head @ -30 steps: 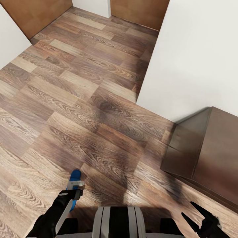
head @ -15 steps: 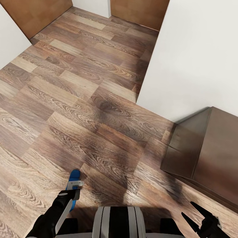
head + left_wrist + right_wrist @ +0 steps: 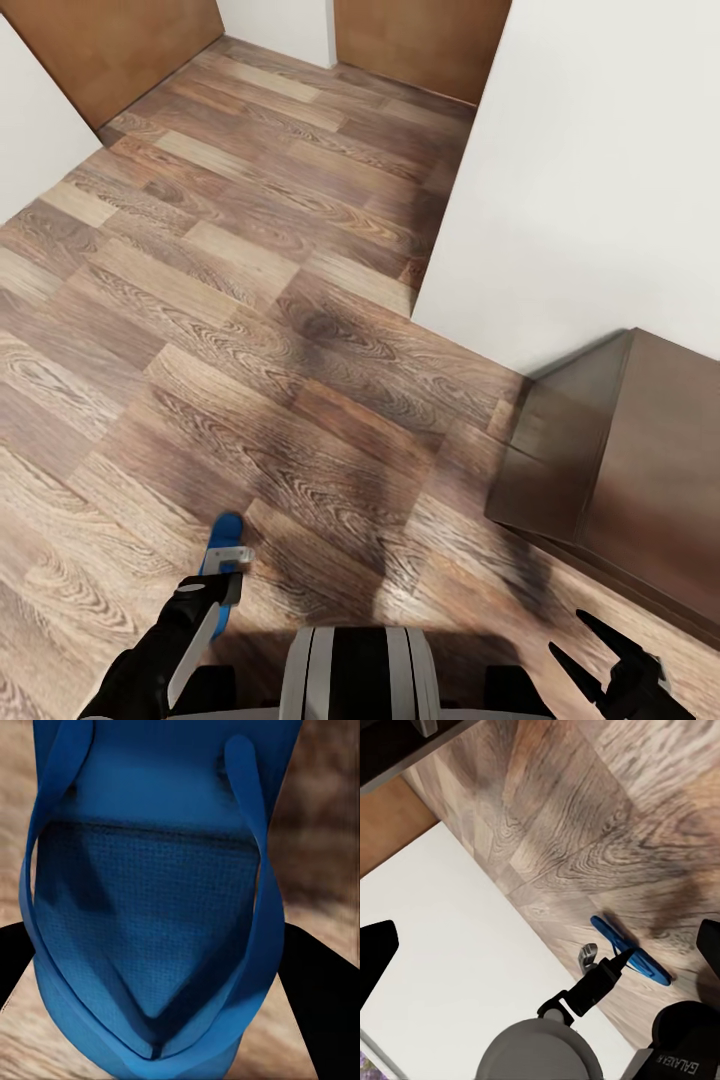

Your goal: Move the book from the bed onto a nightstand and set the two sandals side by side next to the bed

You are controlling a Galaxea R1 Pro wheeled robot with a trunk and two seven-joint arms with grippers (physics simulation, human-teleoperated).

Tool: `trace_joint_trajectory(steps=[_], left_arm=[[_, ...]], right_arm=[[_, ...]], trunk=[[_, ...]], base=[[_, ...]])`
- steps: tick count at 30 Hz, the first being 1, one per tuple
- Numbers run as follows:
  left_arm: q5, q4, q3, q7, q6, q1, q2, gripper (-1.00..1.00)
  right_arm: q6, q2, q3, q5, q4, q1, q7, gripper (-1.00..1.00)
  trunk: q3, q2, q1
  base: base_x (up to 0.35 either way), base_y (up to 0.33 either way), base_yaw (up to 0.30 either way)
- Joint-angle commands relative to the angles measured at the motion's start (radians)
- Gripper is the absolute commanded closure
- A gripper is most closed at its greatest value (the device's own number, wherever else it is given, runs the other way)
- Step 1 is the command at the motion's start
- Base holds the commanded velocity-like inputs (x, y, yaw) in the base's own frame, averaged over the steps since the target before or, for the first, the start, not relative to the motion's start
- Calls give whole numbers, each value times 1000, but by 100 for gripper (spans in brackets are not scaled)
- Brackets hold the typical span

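Carrying step: left gripper (image 3: 228, 565) pinches one blue sandal (image 3: 154, 907) held out ahead of it over the wood floor (image 3: 250, 300), right gripper (image 3: 600, 655) spread and empty; next likely drive to the bed and set it down alongside.
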Motion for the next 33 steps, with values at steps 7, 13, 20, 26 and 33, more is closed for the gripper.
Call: trace_joint_trajectory(steps=[7,13,20,26,33], left_arm=[[11,-1,-5,10,3,0,1,100],[11,-1,-5,10,4,0,1,100],[11,-1,-7,10,5,0,0,100],[11,-1,-8,10,5,0,0,100],[11,-1,-9,10,5,0,-2,100]], right_arm=[[5,0,-1,-2,0,0,1,-100],[5,0,0,-2,0,0,1,-100],[5,0,0,-2,0,0,1,-100],[5,0,0,-2,0,0,1,-100],[5,0,0,-2,-2,0,1,-100]], trunk=[[27,1,-3],[50,3,-6],[77,5,-9],[100,6,-12],[127,8,-15]], base=[[0,0,0],[0,0,0],[0,0,0],[0,0,0],[0,0,0]])
